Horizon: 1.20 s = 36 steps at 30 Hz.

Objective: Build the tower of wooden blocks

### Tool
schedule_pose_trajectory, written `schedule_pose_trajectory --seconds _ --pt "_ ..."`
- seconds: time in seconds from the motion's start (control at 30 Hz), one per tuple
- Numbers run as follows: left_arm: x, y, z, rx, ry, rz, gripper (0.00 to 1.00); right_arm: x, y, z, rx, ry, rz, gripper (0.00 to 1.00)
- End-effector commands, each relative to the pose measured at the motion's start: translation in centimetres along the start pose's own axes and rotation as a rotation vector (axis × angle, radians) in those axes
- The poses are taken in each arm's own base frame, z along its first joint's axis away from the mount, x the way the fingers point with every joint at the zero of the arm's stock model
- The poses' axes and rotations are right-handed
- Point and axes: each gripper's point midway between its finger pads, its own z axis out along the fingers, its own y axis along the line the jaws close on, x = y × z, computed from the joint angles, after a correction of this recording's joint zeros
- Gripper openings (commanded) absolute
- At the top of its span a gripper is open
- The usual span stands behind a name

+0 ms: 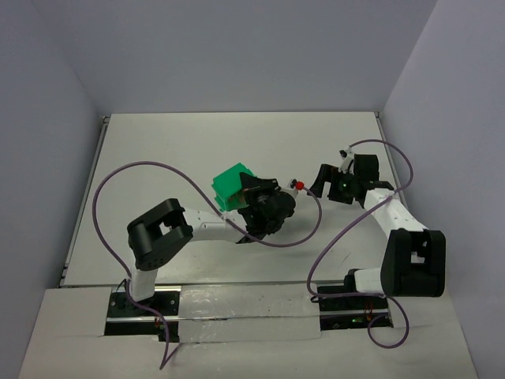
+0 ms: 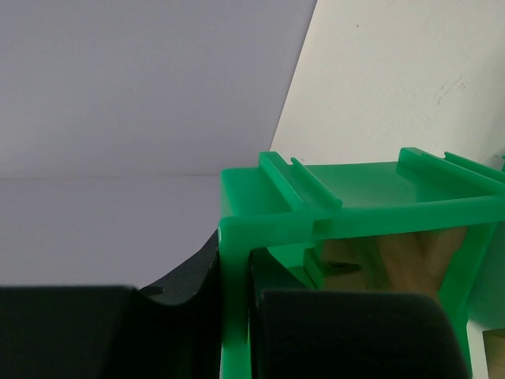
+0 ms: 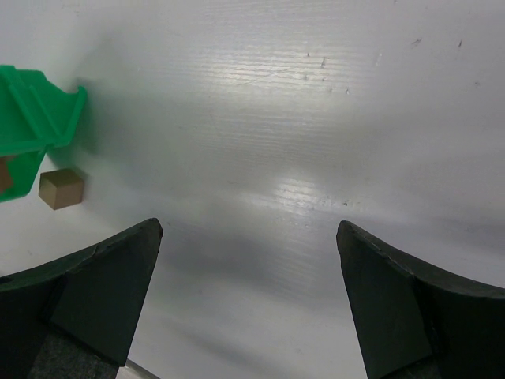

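No tower yet; left tool (image 2: 237,316) pinches wall of tipped tray (image 2: 355,185); one block (image 3: 61,189) out on table (image 3: 316,118); right tool (image 3: 247,260) spread, empty; all stacking undone.

I see a bright green tray (image 1: 230,183), a plain light-tan wood block (image 3: 61,189), a white, faintly streaked table (image 3: 316,118), and my right gripper (image 3: 248,229) matte black.

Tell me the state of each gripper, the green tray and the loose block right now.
Green tray: tilted, clamped by one wall.
Left gripper: shut on that wall.
Right gripper: open, empty.
Wood block: loose on the table beside the tray.
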Motion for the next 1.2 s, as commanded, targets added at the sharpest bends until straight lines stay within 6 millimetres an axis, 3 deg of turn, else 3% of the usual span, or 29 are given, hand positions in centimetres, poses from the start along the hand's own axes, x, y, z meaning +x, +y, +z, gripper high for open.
schedule_pose_trajectory --seconds 0.0,0.33,0.77,1.07,1.13,1.17 --pt "-1.0 -1.1 0.2 -0.013 -0.020 -0.075 0.00 -2.1 0.7 -1.0 -0.016 -0.060 -0.013 1.00" --pt "-0.6 -1.4 0.7 -0.030 -0.016 -0.069 0.00 -2.1 0.5 -1.0 -0.010 -0.061 -0.016 1.00" --pt "2.4 4.0 2.6 -0.210 0.034 -0.059 0.00 -2.2 0.6 -1.1 -0.012 -0.069 -0.023 1.00" --pt "7.8 9.1 5.1 -0.206 0.158 -0.172 0.00 -2.2 0.9 -1.3 -0.025 -0.075 -0.031 1.00" --pt "9.8 10.9 5.6 -0.184 0.190 -0.301 0.00 -2.1 1.1 -1.3 -0.038 -0.068 -0.030 1.00" --pt "10.8 10.7 6.0 -0.141 0.211 -0.331 0.00 -2.1 1.1 -1.3 -0.041 -0.063 -0.030 1.00"
